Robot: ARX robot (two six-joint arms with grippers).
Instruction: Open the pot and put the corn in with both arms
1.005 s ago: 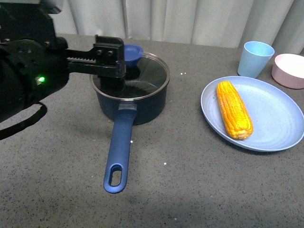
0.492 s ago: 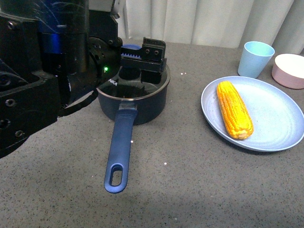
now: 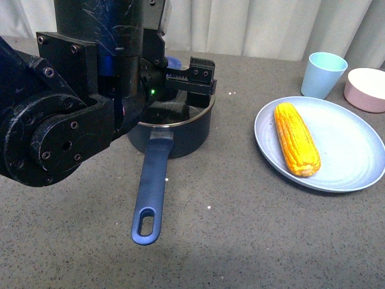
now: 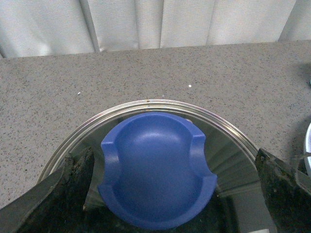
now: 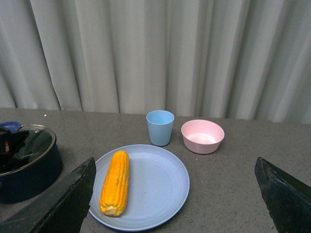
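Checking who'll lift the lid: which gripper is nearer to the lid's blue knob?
Left. The left gripper is open over the lid, fingers either side of the blue knob. The right gripper is open, far off, facing the corn on its plate.

We see the lid (image 4: 158,179) closing the pot (image 3: 186,129), our left arm (image 3: 66,120) crowding above it; the corn (image 3: 296,139) lies clear from above, cup (image 3: 323,73) and bowl (image 3: 367,89) behind.

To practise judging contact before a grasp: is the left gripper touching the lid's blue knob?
Apart. The left wrist view shows the knob between the open left gripper's fingers, with bare glass lid visible on both sides.
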